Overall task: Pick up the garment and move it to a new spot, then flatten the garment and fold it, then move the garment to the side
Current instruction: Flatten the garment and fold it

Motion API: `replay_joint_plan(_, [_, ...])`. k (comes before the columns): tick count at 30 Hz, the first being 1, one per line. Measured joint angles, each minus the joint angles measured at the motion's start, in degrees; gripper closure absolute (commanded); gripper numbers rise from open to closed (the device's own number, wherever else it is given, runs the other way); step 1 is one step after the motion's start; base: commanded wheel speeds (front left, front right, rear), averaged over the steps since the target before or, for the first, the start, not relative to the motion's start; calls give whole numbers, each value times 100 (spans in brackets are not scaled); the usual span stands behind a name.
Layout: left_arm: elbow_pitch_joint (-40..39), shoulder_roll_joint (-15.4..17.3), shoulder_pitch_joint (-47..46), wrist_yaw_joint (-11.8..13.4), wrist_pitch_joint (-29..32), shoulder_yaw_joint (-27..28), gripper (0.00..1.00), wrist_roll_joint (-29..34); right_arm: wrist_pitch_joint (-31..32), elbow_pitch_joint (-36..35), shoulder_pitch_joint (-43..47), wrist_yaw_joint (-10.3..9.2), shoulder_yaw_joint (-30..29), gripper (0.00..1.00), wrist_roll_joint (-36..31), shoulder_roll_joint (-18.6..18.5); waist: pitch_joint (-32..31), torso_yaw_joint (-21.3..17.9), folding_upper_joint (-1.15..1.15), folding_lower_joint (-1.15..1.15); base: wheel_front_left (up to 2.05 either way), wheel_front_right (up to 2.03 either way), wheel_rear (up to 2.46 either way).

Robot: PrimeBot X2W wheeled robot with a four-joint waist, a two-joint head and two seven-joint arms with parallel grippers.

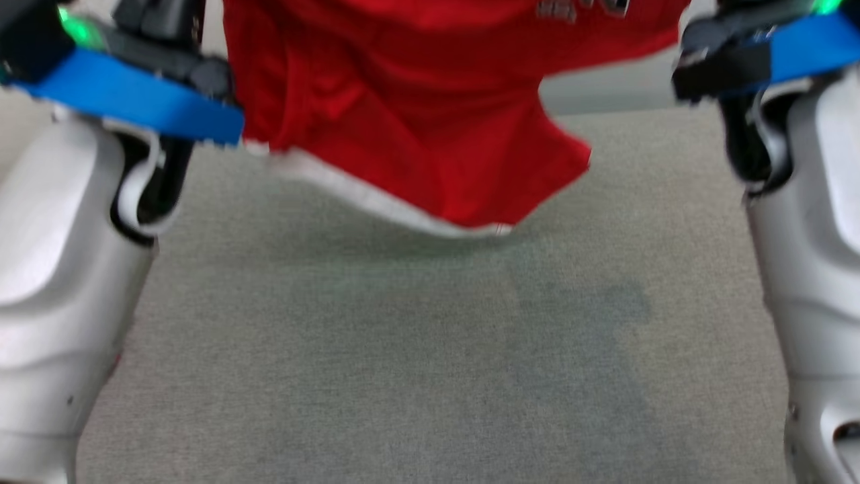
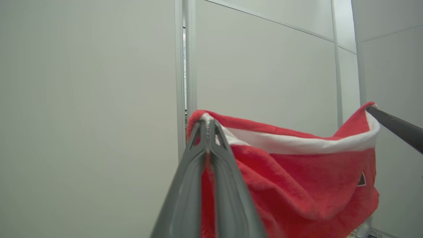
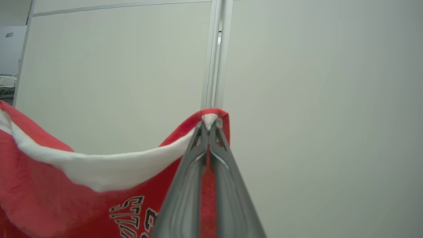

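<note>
Got a red fleece garment with white trim and black-and-white lettering [image 1: 416, 101] strung up in mid-air, up at 12 o'clock in the head view. Sagging toward 6 over the grey fabric-covered tabletop [image 1: 403, 376], with a shadow underneath. Pinched at its 9 o'clock corner by the left hand [image 2: 208, 125], fingers pressed tight on the white trim. Same deal at the 3 o'clock corner with the right hand [image 3: 210, 124]. Looks clear of the tabletop, bit blurry though.
</note>
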Motion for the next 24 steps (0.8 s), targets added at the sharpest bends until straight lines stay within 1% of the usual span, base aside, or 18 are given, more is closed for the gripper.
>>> replay_joint_plan(3, [231, -236, -595, 1, -71, 120, 100, 47, -109, 290, -662, 0, -231, 100, -286, 29, 285, -53, 0, 0, 0, 0, 0])
replay_joint_plan(5, [209, -353, -792, 1, -80, 185, 100, 37, -153, 401, -939, 0, -297, 100, -404, 69, 450, -67, 0, 0, 0, 0, 0])
replay_joint_plan(8, [174, -425, -711, 0, -81, 186, 100, 10, -176, 442, -1004, 0, -394, 100, -430, 185, 611, -47, 0, 0, 0, 0, 0])
replay_joint_plan(10, [226, -391, -341, 0, -81, 197, 100, -20, -180, 349, -765, 0, -352, 100, -419, 227, 643, -41, 0, 0, 0, 0, 0])
replay_joint_plan(13, [280, -353, 454, 0, -80, 266, 100, -1, -180, 186, 123, 0, -328, 100, -247, 290, 569, -31, 0, 0, 0, 0, 0])
replay_joint_plan(14, [277, -410, 762, 1, -81, 394, 100, -51, -181, 81, 487, 0, -344, 100, -167, 314, 531, -29, 0, 0, 0, 0, 0])
replay_joint_plan(16, [279, -464, 1460, 0, -87, 454, 100, -31, -181, -111, 1187, 0, -378, 100, 56, 352, 445, -24, 0, -1, 0, 0, 0])
replay_joint_plan(18, [304, -627, 2229, 1, -87, 610, 100, -59, -182, -238, 1948, 0, -356, 100, 204, 381, 335, -16, 0, -1, 0, 0, 0])
replay_joint_plan(20, [313, -766, 2931, 0, -87, 684, 100, -7, -179, -323, 2699, 3, -198, 100, 311, 364, 210, -3, 0, -1, 0, 0, 0])
replay_joint_plan(22, [319, -904, 3525, 0, -87, 754, 100, 24, -180, -411, 3294, 1, -209, 100, 519, 339, 77, 12, 0, -2, 0, 0, 0])
replay_joint_plan(24, [291, -1053, 4038, 0, -87, 856, 100, 123, -180, -558, 3811, 1, -259, 100, 548, 287, -71, 31, 0, -2, 0, 0, 0])
